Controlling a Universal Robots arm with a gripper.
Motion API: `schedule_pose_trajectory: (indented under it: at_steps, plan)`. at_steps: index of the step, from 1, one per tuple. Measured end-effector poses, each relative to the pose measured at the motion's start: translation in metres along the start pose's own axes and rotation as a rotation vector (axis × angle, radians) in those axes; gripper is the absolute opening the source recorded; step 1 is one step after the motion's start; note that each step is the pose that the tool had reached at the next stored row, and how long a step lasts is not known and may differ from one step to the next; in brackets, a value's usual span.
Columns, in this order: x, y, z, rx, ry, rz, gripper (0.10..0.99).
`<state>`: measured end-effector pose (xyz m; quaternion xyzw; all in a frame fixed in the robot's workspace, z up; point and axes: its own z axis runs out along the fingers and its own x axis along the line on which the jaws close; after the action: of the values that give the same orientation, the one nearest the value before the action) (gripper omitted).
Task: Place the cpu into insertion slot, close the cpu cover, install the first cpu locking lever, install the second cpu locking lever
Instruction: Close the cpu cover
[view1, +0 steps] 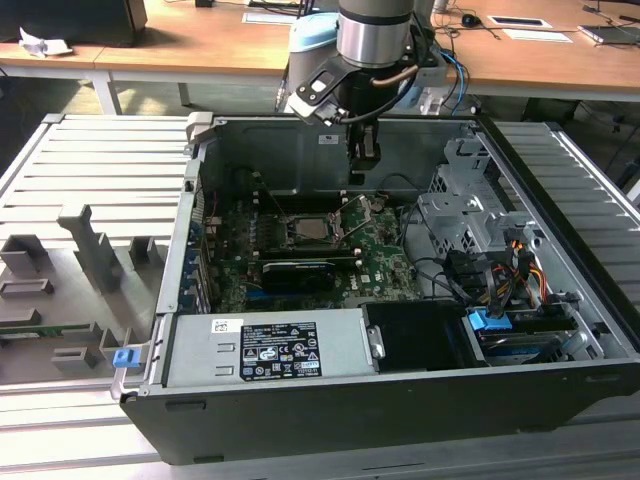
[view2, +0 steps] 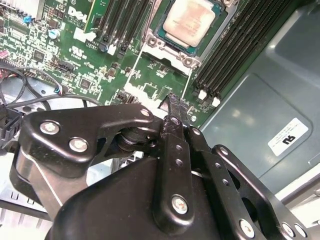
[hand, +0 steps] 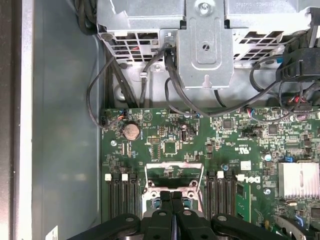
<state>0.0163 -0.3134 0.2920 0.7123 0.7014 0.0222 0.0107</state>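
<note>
A: The tool (view1: 362, 168) first: where do we find it?

B: In the exterior view we see it hanging inside the open computer case (view1: 400, 420). It is over the far part of the green board (view1: 385, 262), close to the case's back wall, and touches nothing.

A: And its state?

B: In both wrist views we see the two black fingers (hand: 165, 205) pressed together with nothing between them. We call it closed and empty.

A: Where is the cpu (view1: 313, 229)?

B: At about seven o'clock from the tool in the exterior view, near but apart. We see its pale metal top lying flat inside the insertion slot (view1: 292, 238), already seated.

A: And the cpu cover (hand: 172, 165)?

B: Not down. In the first wrist view we see the silver frame swung up off the chip on the slot's tool side, with green board showing through its window.

A: What else do we note?

B: A long black card (view1: 298, 272) lies at six o'clock from the slot, just beside it. A silver power supply (view1: 270, 345) sits beyond that, along the near wall. The case rests on a grey ribbed tabletop (view1: 90, 150).
</note>
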Motion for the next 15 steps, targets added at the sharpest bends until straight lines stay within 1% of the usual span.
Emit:
schedule_pose_trajectory:
  at_steps: [2,5,9,13,15]
  plan:
    - [0.0000,0.0009,0.0001,0.000,0.0001,0.000,0.106]
    - [0.0001,0.0050,0.0005,0.000,0.0001,0.000,0.106]
    - [0.0001,0.0084,0.0013,0.000,0.0004,0.000,0.106]
    - [0.0000,0.0085,0.0089,0.000,0.0001,0.000,0.106]
    - [0.0000,0.0103,0.0110,0.000,0.0000,0.000,0.106]
